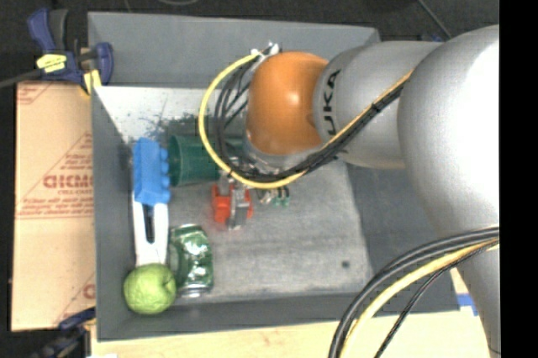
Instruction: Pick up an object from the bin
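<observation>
Gripper (244, 201) at bin (313, 249) centre by red obj (222, 210); grip unclear; open floor view-right.

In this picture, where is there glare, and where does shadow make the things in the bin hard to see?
Camera view: glare lies on the orange wrist cover and the silver arm; the crushed green can glints; the arm's shadow darkens the dark green cup and the floor round the end effector and the small red thing; the green apple is evenly lit.

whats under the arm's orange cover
A dark green cup pokes out at its left, a small red thing just below. The cup's right part and anything further beneath are covered.
</observation>
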Action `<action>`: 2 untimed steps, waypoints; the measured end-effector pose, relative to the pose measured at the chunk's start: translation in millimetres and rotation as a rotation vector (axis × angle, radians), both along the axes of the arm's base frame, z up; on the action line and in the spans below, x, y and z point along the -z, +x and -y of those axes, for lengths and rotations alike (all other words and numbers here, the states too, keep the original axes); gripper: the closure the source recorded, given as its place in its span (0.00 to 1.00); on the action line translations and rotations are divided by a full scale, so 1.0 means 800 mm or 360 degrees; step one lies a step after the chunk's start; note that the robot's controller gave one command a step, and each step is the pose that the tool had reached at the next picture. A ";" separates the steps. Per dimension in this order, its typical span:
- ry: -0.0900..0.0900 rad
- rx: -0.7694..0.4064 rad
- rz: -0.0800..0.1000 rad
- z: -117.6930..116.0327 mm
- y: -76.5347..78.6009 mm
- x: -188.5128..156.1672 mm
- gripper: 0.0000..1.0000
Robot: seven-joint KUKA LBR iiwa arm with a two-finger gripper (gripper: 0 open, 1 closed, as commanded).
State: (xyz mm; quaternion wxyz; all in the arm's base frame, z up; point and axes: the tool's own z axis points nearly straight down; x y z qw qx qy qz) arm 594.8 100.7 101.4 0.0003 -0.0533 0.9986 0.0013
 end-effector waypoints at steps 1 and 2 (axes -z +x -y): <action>0.0001 0.0000 0.0010 0.000 0.002 -0.019 1.00; 0.0000 0.0000 0.0007 0.000 0.001 -0.033 1.00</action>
